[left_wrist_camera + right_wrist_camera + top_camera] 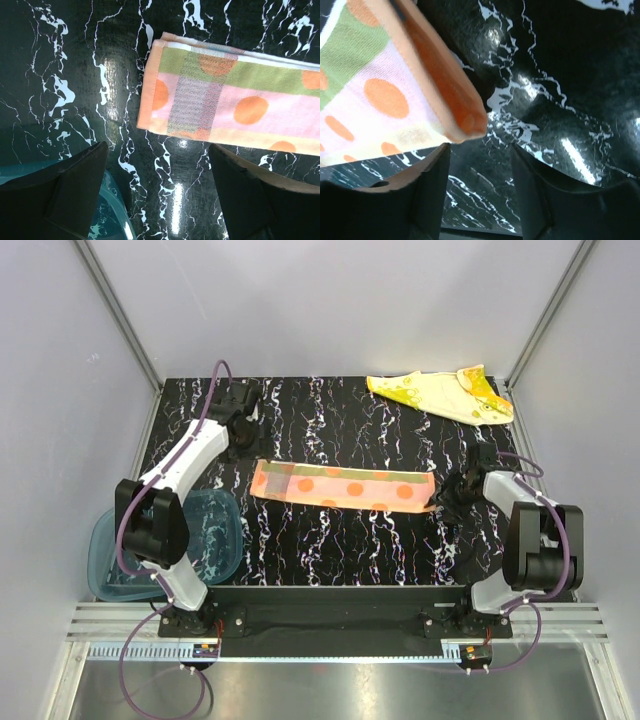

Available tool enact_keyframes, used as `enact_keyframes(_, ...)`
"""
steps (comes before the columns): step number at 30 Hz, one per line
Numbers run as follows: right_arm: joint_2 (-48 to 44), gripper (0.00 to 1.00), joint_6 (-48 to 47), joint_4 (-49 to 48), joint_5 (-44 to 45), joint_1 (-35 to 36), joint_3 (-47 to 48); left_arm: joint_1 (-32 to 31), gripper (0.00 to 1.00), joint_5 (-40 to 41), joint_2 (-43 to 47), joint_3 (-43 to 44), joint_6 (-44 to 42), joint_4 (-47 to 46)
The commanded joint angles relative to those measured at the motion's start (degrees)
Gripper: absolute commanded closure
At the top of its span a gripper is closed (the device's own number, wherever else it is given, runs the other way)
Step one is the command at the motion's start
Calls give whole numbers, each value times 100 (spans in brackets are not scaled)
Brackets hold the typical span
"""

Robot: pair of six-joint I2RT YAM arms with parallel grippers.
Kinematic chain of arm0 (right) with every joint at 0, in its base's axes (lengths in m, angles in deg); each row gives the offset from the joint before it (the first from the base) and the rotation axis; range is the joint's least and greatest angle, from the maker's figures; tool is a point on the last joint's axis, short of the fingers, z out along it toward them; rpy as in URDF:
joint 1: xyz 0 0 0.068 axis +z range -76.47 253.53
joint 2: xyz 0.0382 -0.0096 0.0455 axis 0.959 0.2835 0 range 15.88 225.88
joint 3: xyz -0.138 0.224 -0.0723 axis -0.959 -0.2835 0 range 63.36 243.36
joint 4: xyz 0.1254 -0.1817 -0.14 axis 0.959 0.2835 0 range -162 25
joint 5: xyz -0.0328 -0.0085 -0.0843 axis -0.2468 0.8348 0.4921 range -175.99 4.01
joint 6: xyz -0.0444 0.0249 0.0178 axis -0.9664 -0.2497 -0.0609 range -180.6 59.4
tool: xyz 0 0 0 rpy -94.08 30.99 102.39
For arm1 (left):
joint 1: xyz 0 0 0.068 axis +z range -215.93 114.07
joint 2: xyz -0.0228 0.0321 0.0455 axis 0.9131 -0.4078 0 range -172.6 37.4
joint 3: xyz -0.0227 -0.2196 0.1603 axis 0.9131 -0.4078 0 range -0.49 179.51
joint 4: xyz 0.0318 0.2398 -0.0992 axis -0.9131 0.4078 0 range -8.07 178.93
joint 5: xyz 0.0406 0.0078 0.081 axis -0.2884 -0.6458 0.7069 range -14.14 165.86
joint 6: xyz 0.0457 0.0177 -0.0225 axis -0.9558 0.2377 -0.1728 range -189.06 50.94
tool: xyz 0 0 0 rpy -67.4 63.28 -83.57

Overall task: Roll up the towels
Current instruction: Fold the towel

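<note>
A: Nearest: right gripper (480, 155)?
B: Released, fingers apart, nothing between. Orange towel (345, 486) end sits just beside one finger, maybe touching, hard to tell.
A: And left gripper (157, 150)?
B: Wide apart over table (330, 430), near the towel's other end, not touching.
A: Towels?
B: Orange towel flat, a long strip mid-table. Yellow towel (440, 393) rumpled, far right corner. Tray (215, 530) at left edge.

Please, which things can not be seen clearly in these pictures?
- Tray: top view, left arm covers its middle.
- Orange towel: left wrist view, right frame edge cuts it off.
- Same towel, right wrist view: only one end inside the frame.
- Yellow towel: top view, pattern too small.
</note>
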Motion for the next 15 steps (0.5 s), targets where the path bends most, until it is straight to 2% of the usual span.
enact_keyframes(1, 292, 45, -38, -368, 64, -13, 79, 47, 12, 121, 176, -38, -131, -161)
enact_keyframes(8, 873, 81, -214, -203, 678, -21, 473, 65, 12, 200, 237, -117, -140, -214)
enact_keyframes(9, 960, 90, -223, -28, 940, -39, 570, 65, 12, 200, 228, -108, -140, -205)
enact_keyframes(12, 979, 96, -276, 166, 1319, -153, 878, 65, 12, 208, 211, -99, -132, -196)
enact_keyframes(14, 996, 96, -407, 368, 1521, -197, 1141, 65, 12, 209, 211, -125, -140, -205)
enact_keyframes(15, 979, 92, -442, 535, 1776, -197, 1229, 65, 12, 217, 211, -125, -140, -205)
